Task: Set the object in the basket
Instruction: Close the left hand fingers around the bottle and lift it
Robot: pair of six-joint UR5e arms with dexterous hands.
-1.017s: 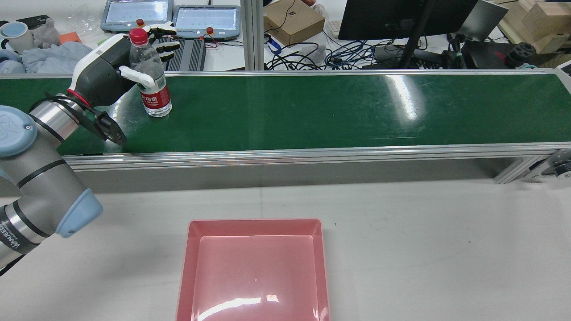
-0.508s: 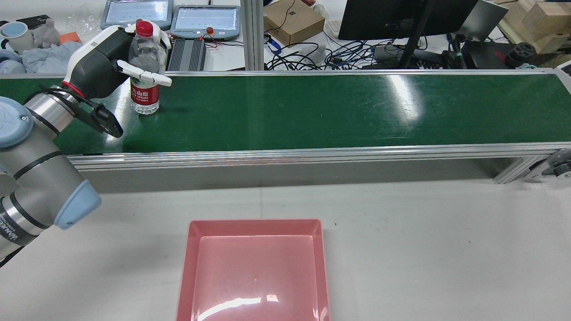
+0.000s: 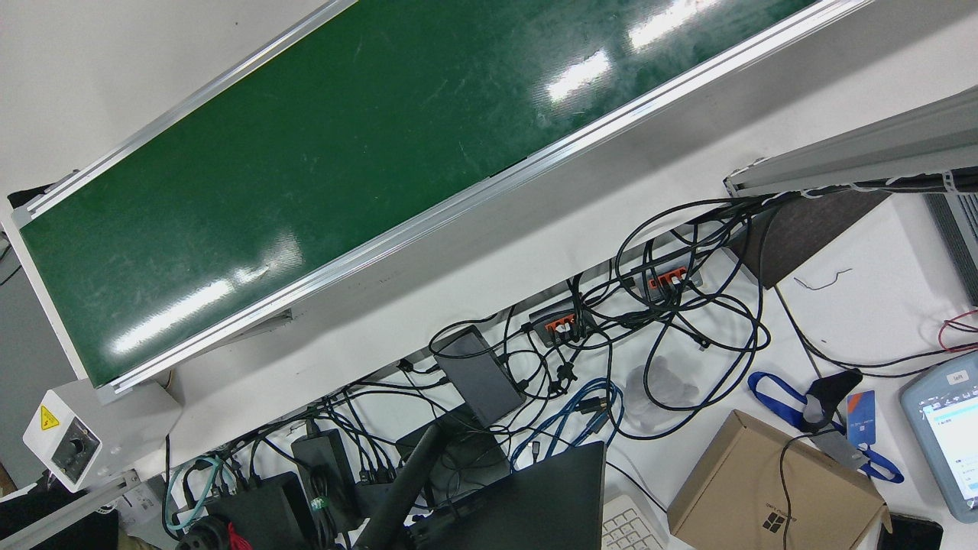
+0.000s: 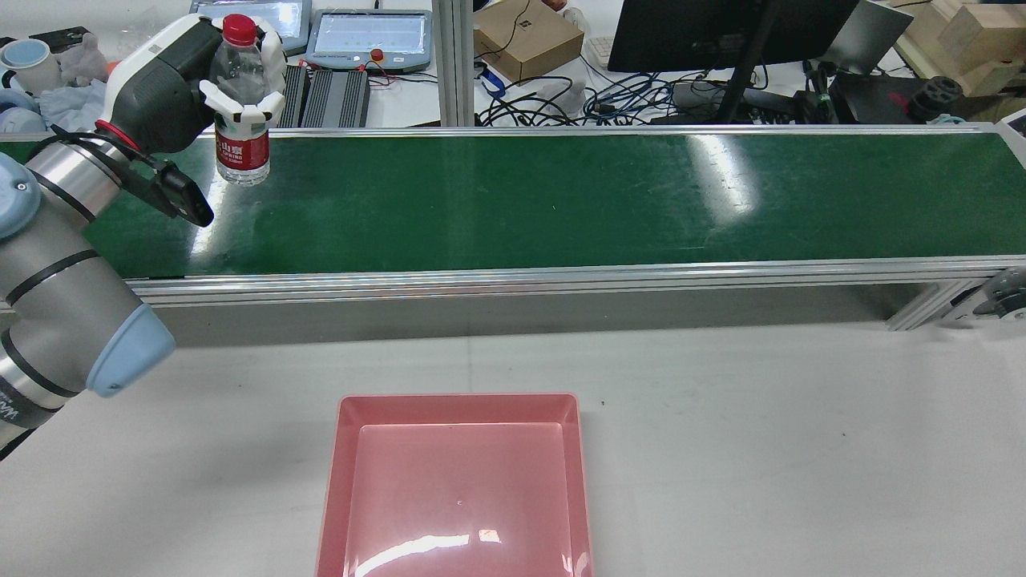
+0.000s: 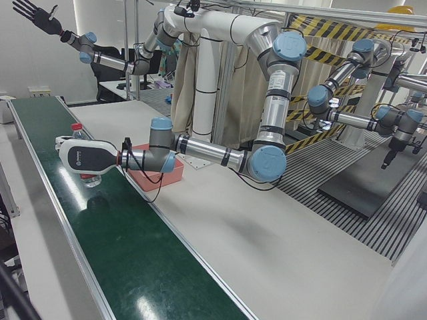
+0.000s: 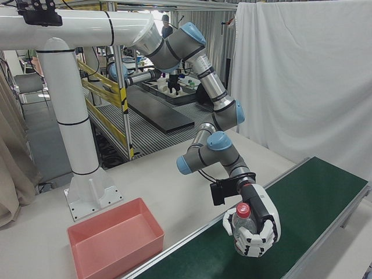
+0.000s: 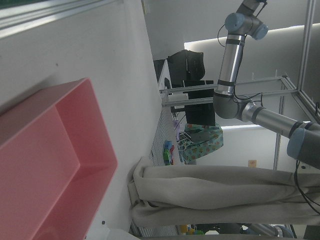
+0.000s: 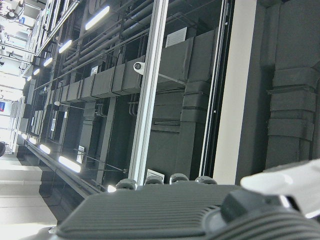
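Lifted off the belt (image 4: 513, 200), water bottle (image 4: 239, 120) now sits clasped in left hand (image 4: 200, 84).
Pink basket (image 4: 457, 409) holds nothing; right hand (image 5: 37, 15) splayed overhead.

**Bottle gripped and carried toward belt's left end**

In the rear view, the water bottle (image 4: 239, 104) has been shifted left and toward the far edge of the green belt (image 4: 561, 200) over the last second. A second ago the left hand (image 4: 172, 84) was open around it, with only one finger laid against the near side. Half a second ago that finger was laid across the front above the red label. Now the fingers (image 4: 240, 112) are closed around the body above the label. The hand and forearm have been drawn left and farther from the camera along with it. The base has been lifted off the belt.
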